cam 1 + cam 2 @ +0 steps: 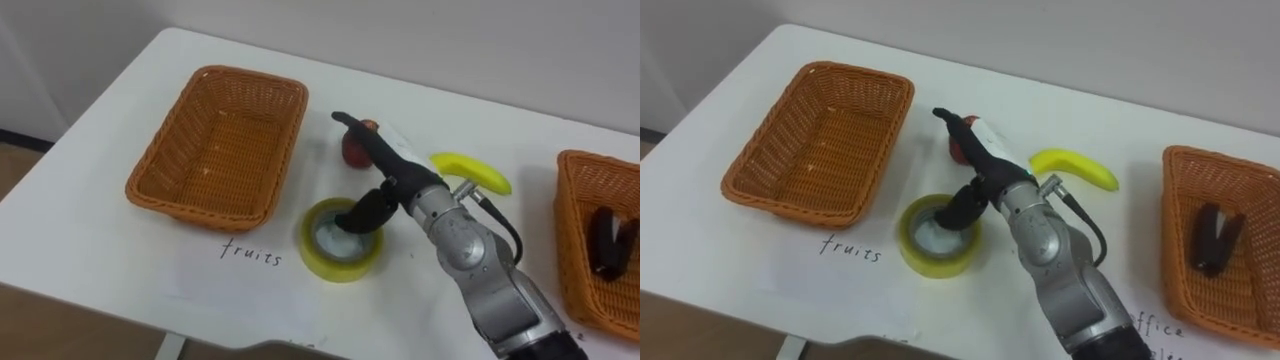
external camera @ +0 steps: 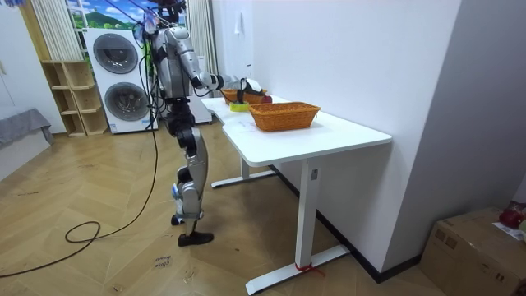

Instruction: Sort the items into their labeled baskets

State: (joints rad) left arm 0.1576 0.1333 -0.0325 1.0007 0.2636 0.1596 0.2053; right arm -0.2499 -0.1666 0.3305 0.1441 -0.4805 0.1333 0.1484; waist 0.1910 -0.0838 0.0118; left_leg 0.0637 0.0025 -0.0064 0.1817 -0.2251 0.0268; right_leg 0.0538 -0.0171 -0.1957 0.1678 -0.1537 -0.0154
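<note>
My right hand (image 1: pixel 392 172) is stretched out over the middle of the white table (image 1: pixel 90 230), open. Its straight fingers (image 1: pixel 352 124) lie over a red apple (image 1: pixel 353 152), and its thumb (image 1: pixel 360 213) hangs down over the hole of a yellow tape roll (image 1: pixel 335 263). A yellow banana (image 1: pixel 472 170) lies just to the right of the wrist. The wicker basket (image 1: pixel 165 140) on the left, marked "fruits", has nothing in it. A second wicker basket (image 1: pixel 572 250) on the right holds a black stapler (image 1: pixel 608 240).
In the room view I stand at the left side of the table (image 2: pixel 329 131), which is against a white wall. Two washing machines (image 2: pixel 115 53) and a wooden shelf (image 2: pixel 70 94) are behind me. A cardboard box (image 2: pixel 477 251) sits on the floor at the room view's right.
</note>
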